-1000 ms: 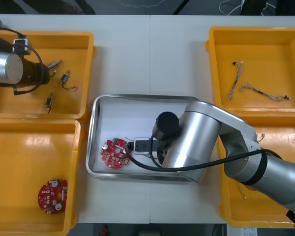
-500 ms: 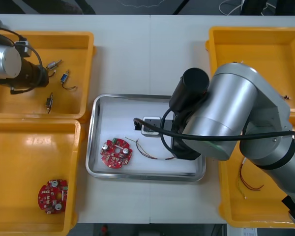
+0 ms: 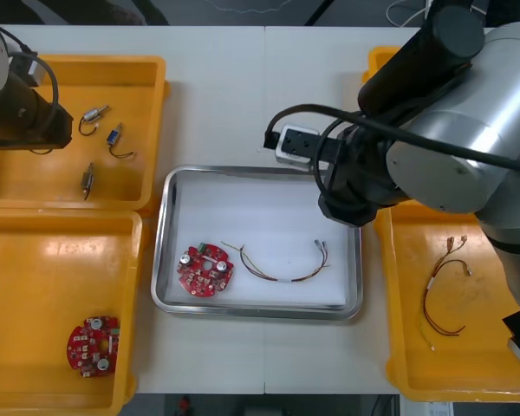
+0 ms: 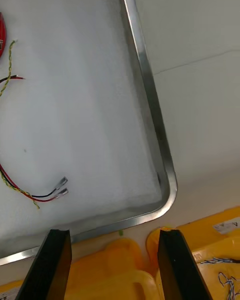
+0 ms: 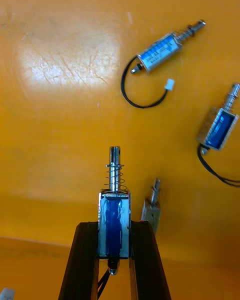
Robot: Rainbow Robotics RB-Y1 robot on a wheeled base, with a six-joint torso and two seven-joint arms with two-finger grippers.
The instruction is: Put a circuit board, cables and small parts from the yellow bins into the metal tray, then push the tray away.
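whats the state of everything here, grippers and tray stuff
left gripper, jaws shut on small metal part
right gripper, jaws open, empty
metal tray, partly loaded, not pushed away yet
circuit board, flat in the tray
red and yellow cable, loose in the tray

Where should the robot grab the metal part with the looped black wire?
Likely across the boxy blue body of that small metal part, from straight above: it lies flat in the yellow bin, and its pin and wire look too thin.
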